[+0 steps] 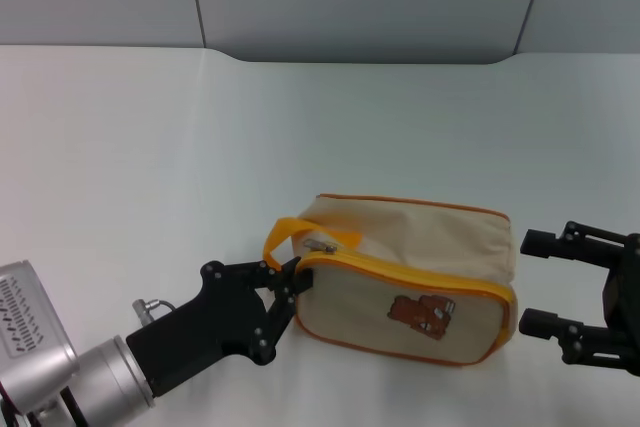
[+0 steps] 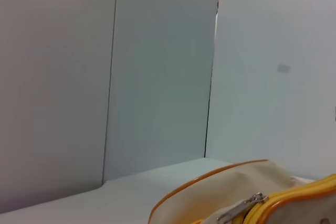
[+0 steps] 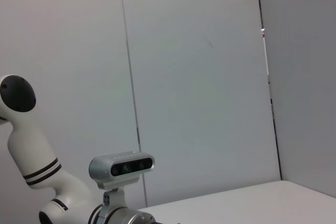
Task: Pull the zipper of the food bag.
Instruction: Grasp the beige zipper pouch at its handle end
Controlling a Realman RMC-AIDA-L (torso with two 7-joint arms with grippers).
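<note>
The zipper (image 1: 400, 272), an orange band edging the front face of the food bag (image 1: 410, 282), carries one small silver pull tab (image 1: 320, 245) at the bag's left end; the left wrist view shows that tab (image 2: 240, 209) lying against the beige fabric beside the band. The single bag lies on the white table (image 1: 200, 147), near the front, with one brown bear picture (image 1: 424, 313) facing the robot and one orange loop handle (image 1: 290, 232) arching off its left end.

The left gripper (image 1: 293, 285) reaches in low from the front left, its arm slanting up toward the bag; its two black fingertips (image 1: 290, 272) sit close together at the bag's left end, just under the handle and below the tab, and whether they pinch anything cannot be told. The right gripper (image 1: 540, 282) hovers just beside the bag's right end, level, jaws spread wide with nothing between them, not touching the fabric.

In the right wrist view, the other arm's wrist camera (image 3: 122, 166) stands before grey wall panels
</note>
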